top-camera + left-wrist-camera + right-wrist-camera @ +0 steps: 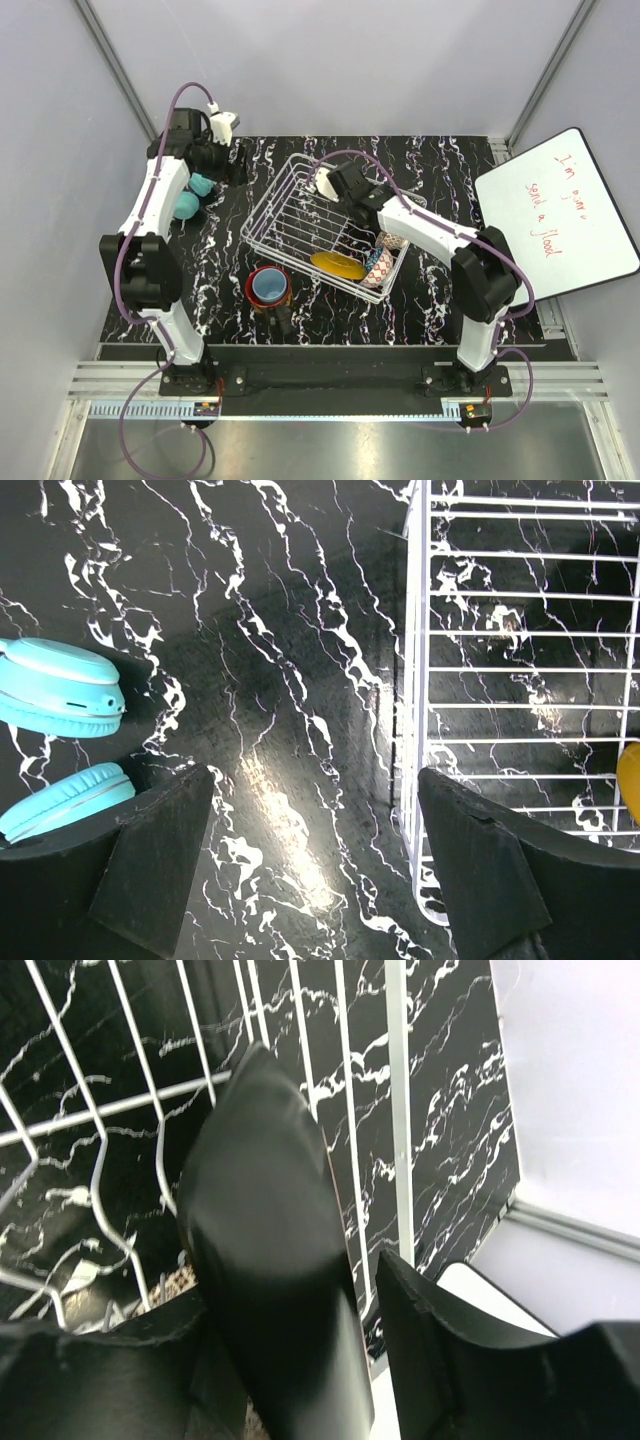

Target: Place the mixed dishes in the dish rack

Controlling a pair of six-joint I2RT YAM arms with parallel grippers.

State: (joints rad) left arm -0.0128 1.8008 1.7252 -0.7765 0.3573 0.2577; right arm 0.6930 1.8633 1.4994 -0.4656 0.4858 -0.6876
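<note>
Your left arm (pixel 150 215) rises from its base, folds at the elbow and reaches to the far left, its left fingers (pixel 150 865) spread wide and pointing down, while your right arm (pixel 430 232) bends inward toward the middle, its right fingers (pixel 470 1360) parted.

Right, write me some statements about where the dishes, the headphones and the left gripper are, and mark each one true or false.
1. The light blue cup sits inside the red mug, on the table outside the dish rack. True.
2. The mustard-yellow plate lies on the table beside the mug. False: it is in the dish rack.
3. The left gripper is open, with nothing between its fingers. True.
4. The teal headphones lie inside the dish rack. False: they are on the table, to the rack's left.
5. The gold lattice-patterned bowl is in the dish rack next to the mustard-yellow plate. True.
</note>
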